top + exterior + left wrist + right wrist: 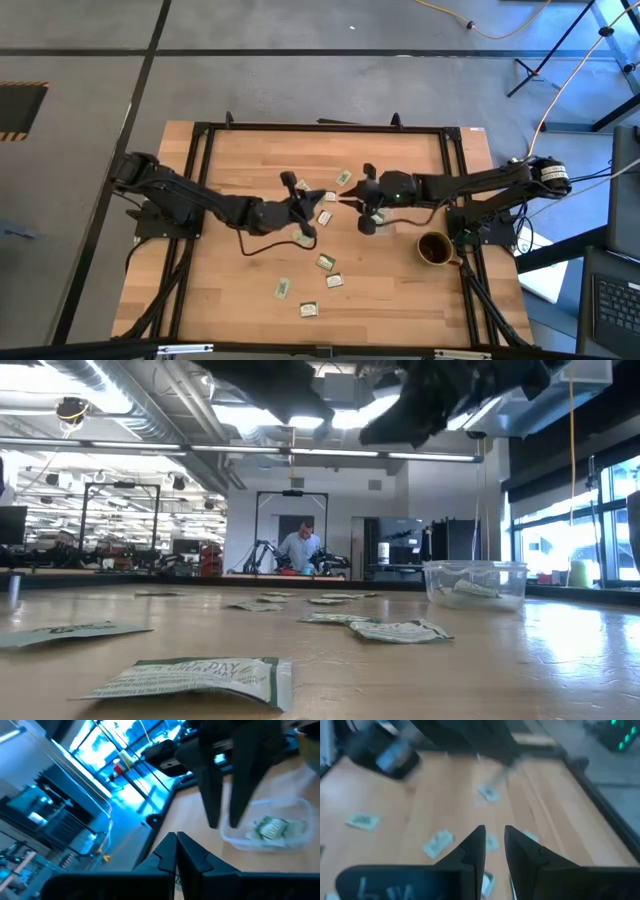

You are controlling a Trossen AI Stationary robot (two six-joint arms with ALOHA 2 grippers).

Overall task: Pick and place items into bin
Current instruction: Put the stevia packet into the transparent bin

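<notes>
- The left claw (322, 199) hangs above the middle of the wooden surface (240, 280), its two dark fingers (176, 851) pressed together tip to tip; nothing shows between them.
- The right claw (347, 202) faces it from the other side, tips close to the left claw's. Its fingers (476, 842) stand a little apart with bare gap between them, and nothing is seen in that gap.
- The bin (475, 584), a clear tub with rounded corners, stands on the surface under the right arm; the high view hides most of it beneath that arm. At least one green-and-white packet (272, 827) lies inside it.
- Loose packets (325, 262) lie scattered flat on the surface: a few near the claws around the centre, others spread toward the near edge.
- In the low view the nearest packet (200, 678) lies flat in the foreground.
- A dark brown mug (434, 247) sits on the surface beside the right arm's base.
- A person (299, 548) shows far off in the room beyond the surface.
</notes>
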